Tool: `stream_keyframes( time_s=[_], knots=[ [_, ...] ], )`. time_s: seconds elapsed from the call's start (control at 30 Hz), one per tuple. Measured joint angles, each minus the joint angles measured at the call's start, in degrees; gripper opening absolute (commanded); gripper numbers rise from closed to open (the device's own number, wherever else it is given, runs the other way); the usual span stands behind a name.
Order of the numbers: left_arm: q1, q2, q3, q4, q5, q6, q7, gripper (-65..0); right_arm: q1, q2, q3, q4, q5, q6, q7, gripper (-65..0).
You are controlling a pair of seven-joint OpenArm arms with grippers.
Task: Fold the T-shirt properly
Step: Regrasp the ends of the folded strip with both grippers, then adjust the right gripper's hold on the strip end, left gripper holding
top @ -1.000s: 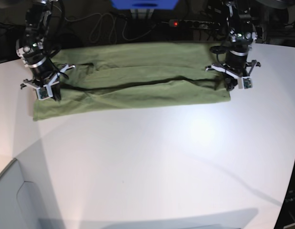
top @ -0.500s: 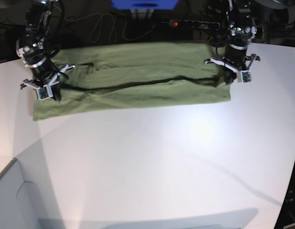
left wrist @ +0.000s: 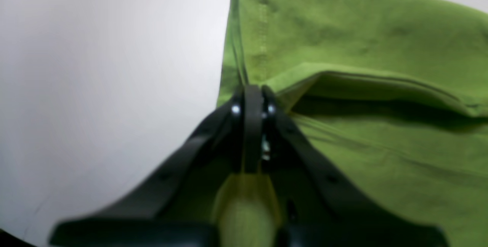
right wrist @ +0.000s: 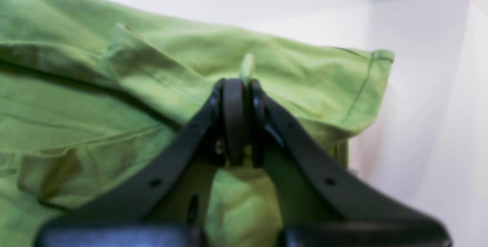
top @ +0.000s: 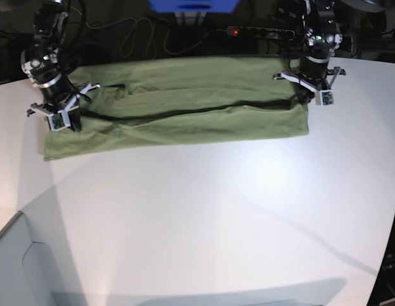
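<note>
The olive-green T-shirt (top: 184, 121) lies as a long folded band across the far part of the white table (top: 216, 217). A dark crease runs along its length where one layer overlaps another. My left gripper (top: 304, 95) is at the shirt's right end. In the left wrist view it (left wrist: 251, 92) is shut on the hemmed edge of the fabric (left wrist: 381, 29). My right gripper (top: 65, 120) is at the shirt's left end. In the right wrist view it (right wrist: 234, 87) is shut on a pinch of the fabric (right wrist: 76, 106), and a small tip pokes out past the jaws. The neck tag is hidden.
A power strip with a red light (top: 261, 30), cables (top: 140, 38) and a blue object (top: 194, 5) lie behind the table's far edge. A grey surface (top: 18, 268) sits at the lower left corner.
My left gripper has moved toward the table's far edge with the fabric held. The shirt's right end shifted back with it.
</note>
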Motion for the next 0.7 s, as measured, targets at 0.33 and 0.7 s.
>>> stream_keyframes(
  time_s=[0.33, 0.7],
  knots=[
    [0.0, 0.02, 0.0, -0.15, -0.02, 0.0, 0.02, -65.0, -1.6, 0.26, 0.11, -0.04, -0.28, 1.97, -0.48, -36.6],
    [-0.02, 0.0, 0.0, -0.13, 0.02, -0.02, 0.0, -65.0, -6.12, -0.2, 4.57, 16.13, -0.07, 2.67, -0.55, -18.7]
  ],
)
